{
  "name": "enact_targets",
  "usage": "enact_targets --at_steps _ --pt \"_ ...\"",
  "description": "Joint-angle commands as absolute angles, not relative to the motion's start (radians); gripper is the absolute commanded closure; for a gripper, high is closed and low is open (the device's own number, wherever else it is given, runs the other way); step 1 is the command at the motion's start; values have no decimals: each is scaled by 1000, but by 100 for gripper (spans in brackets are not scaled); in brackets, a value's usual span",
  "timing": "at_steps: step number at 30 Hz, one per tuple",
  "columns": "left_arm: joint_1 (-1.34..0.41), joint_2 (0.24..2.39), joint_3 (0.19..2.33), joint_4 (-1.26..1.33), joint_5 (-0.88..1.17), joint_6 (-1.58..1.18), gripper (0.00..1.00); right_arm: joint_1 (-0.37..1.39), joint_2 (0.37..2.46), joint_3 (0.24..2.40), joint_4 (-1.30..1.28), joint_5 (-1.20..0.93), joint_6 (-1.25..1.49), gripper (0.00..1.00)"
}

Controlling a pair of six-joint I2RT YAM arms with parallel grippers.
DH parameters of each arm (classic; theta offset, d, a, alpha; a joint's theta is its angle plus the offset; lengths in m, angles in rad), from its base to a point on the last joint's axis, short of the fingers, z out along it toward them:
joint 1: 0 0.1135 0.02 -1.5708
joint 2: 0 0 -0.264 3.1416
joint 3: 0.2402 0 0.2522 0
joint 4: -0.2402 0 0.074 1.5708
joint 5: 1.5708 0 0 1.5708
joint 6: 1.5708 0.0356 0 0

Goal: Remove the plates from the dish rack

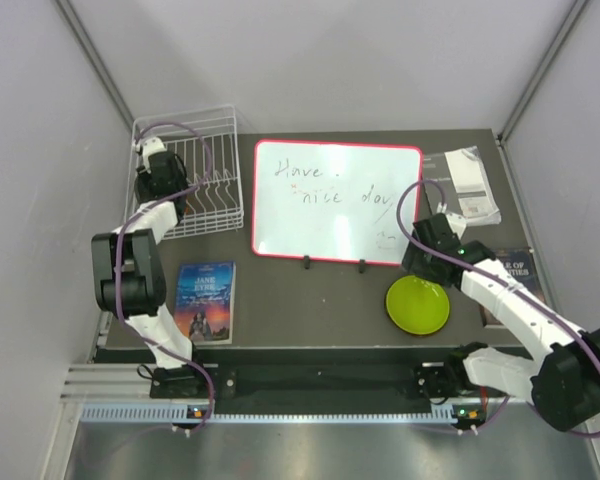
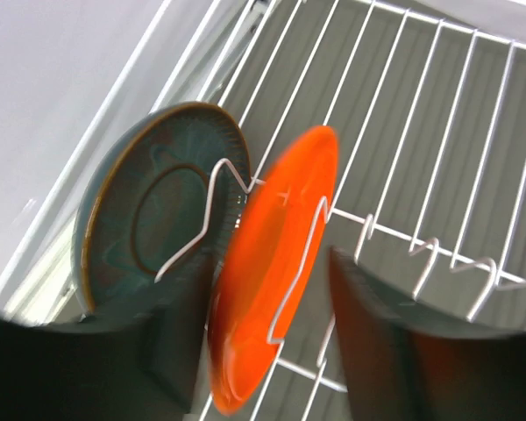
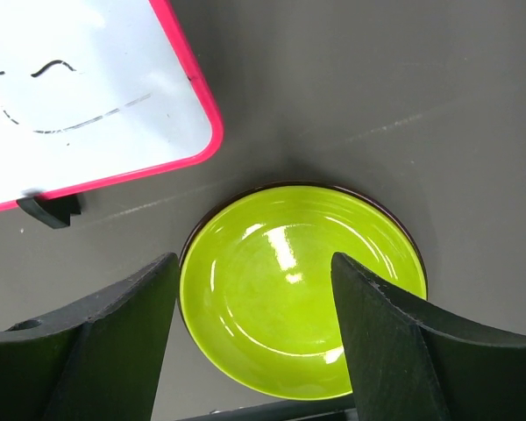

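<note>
Left claw (image 2: pixel 267 272) half open around orange plate (image 2: pixel 289 193).
It could catch on a prong (image 2: pixel 309 254) or bump the dark teal plate (image 2: pixel 158 219). Right claw (image 3: pixel 254 263) part open, empty.

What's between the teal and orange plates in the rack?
A white wire prong of the dish rack stands between the dark teal plate and the orange plate, seen in the left wrist view.

Even bright light; glare on lime plate (image 3: pixel 245 307), motion-blurred orange plate (image 2: pixel 276 272)

Pale grey walls (image 1: pixel 330 60), dark table (image 1: pixel 310 300)
</note>
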State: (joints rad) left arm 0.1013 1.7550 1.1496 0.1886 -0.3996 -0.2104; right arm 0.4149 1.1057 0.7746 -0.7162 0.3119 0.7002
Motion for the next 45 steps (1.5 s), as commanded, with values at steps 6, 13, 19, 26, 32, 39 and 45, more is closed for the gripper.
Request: enact_targets --at_steps 6,13,19,26,32,39,45 --pt "118 1773 1183 241 -405 -181 84 413 1131 828 -657 318 684 30" --pt "118 1729 1174 212 -388 -172 100 410 1167 839 -617 324 657 30" --pt "117 1654 1175 166 -399 -141 100 410 1242 897 -584 305 614 30" --pt "107 1534 1163 140 -405 -126 100 411 1315 956 -583 293 580 30" --pt "103 1448 1160 100 -358 -156 100 414 1279 971 -603 311 577 30" --pt "86 1336 1157 12 -177 -307 100 414 1210 963 -615 327 575 30" --pt "40 1258 1059 72 318 -509 100 417 1117 940 -546 238 535 30"
